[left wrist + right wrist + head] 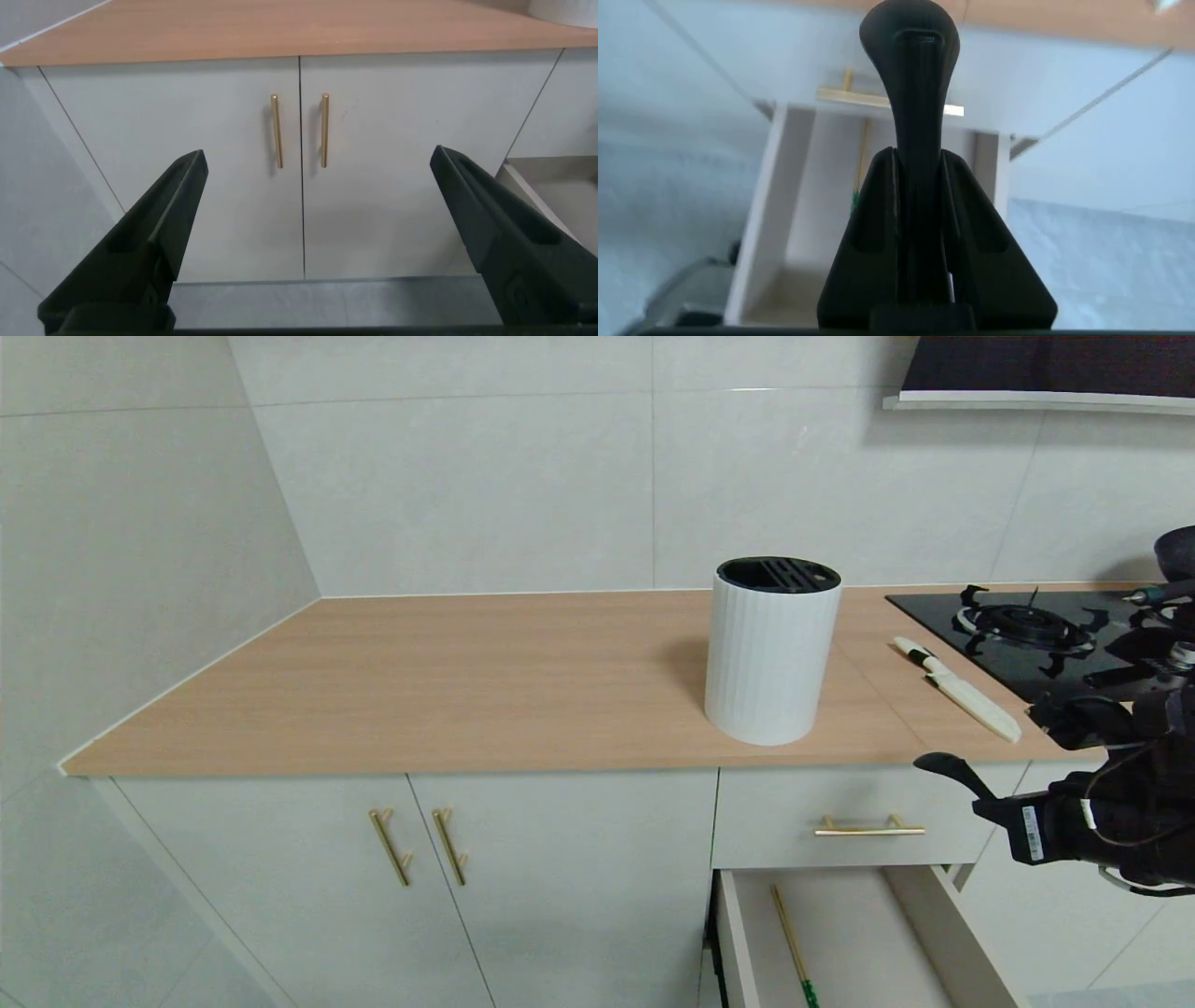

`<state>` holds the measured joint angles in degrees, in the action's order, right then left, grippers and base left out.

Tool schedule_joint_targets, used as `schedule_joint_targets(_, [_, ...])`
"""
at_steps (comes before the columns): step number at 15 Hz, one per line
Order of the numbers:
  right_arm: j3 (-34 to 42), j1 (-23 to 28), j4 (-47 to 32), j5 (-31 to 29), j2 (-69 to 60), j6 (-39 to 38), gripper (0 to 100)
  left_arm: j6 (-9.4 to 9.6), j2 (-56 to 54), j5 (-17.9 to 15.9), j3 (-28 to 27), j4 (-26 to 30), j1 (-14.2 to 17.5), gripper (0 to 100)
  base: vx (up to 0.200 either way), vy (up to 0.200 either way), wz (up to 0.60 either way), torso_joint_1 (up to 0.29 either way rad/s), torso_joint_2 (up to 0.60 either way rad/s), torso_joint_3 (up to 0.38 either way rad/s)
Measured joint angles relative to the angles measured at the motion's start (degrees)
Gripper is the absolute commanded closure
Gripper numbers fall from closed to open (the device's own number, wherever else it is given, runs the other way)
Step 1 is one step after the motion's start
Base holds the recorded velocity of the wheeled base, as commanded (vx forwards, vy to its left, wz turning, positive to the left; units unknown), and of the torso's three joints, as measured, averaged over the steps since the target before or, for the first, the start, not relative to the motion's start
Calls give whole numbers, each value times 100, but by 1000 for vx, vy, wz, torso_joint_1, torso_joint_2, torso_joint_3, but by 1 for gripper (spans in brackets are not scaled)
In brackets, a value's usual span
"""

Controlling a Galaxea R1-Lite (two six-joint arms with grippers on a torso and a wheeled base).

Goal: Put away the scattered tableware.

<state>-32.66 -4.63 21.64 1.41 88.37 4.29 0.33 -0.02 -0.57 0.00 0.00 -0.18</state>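
1. Gripping a black utensil [910, 56], my right gripper [918, 182] has both fingers pressed against its shaft. The rounded end sticks out past my fingertips. What kind of utensil it is I cannot tell.
2. That arm hangs out in front of the cabinets, below the edge of the countertop [420, 681]. In the right wrist view the open drawer [738, 943] lies behind the utensil's shaft and my fingers.
3. Inside the open drawer lie chopsticks [792, 933], pale along their length with green at the near end, running front to back close to the drawer's left wall.
4. Just above it sits a closed drawer [766, 812] with a gold bar handle.
5. My left gripper [318, 161] is spread wide and holds nothing. It faces a pair of white cabinet doors [187, 168], whose two upright gold handles [277, 131] show between my fingers.
6. On the countertop stands a white ribbed holder [770, 663], upright, with a black slotted top.
7. To the holder's right lies a knife [957, 689], flat on the wood. It sits between the holder and the gas hob [1027, 625], apart from both, with its blade pointing toward the counter's front edge.
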Motion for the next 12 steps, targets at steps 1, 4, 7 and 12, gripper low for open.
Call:
schedule_joint_targets(1, [79,0,0,-2,-48,6,100,0,0,2,0,2,0,0,0,0,0,0,0,0])
schedule_joint_targets(4, [297,-2,0,-2,-138,88,100,2,0,4,0,0,0,0,0,0,0,-91,189,114])
schedule_joint_targets(7, [367,1,-2,-2,-108,173,100,0,0,4,0,2,0,0,0,0,0,-191,447,256])
schedule_joint_targets(12, [383,0,-2,-2,-9,176,100,0,0,2,0,0,0,0,0,0,0,-192,474,285])
